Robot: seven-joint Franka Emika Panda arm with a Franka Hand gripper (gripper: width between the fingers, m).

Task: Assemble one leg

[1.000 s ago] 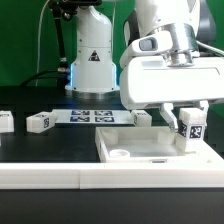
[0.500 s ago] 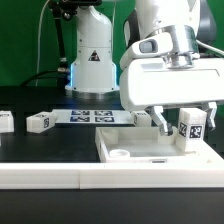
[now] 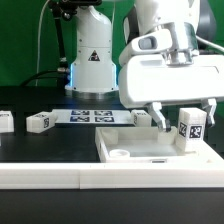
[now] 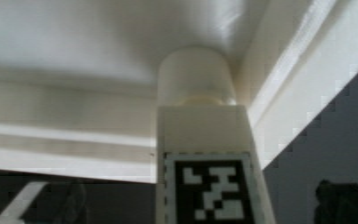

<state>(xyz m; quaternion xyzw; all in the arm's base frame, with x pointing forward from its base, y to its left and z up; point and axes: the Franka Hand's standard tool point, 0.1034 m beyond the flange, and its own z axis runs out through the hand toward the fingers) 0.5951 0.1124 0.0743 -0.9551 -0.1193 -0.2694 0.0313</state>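
A white leg (image 3: 190, 128) with a black-and-white tag stands upright in the near corner of the white tabletop (image 3: 150, 158), at the exterior view's right. My gripper (image 3: 186, 116) hangs over it, open, one finger on each side of the leg and neither touching it. In the wrist view the leg (image 4: 202, 120) fills the middle, its rounded end against the tabletop's inner corner (image 4: 87, 100). The dark fingertips (image 4: 345, 200) stand apart from it on both sides.
Two loose legs (image 3: 40, 123) (image 3: 5, 121) lie on the black table at the exterior view's left, and another (image 3: 143, 118) lies behind the tabletop. The marker board (image 3: 90, 116) lies in front of the robot base (image 3: 92, 60).
My fingers have opened away from the leg. It stays upright in the tabletop's corner, and the hand has stayed at the same height.
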